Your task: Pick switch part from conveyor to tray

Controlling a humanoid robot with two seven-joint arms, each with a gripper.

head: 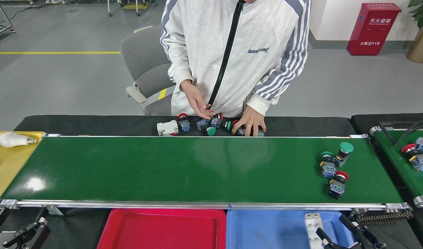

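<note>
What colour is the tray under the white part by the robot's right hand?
Blue; it shows in the head view, beside a red tray, below the white part by the right hand.

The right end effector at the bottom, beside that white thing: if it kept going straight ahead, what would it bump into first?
Probably the conveyor's silver near rail. The right end effector points up-screen over the blue tray, open beside the white switch part. Height is unclear: passing above the rail, it would likely pass left of the red-capped push button.
</note>
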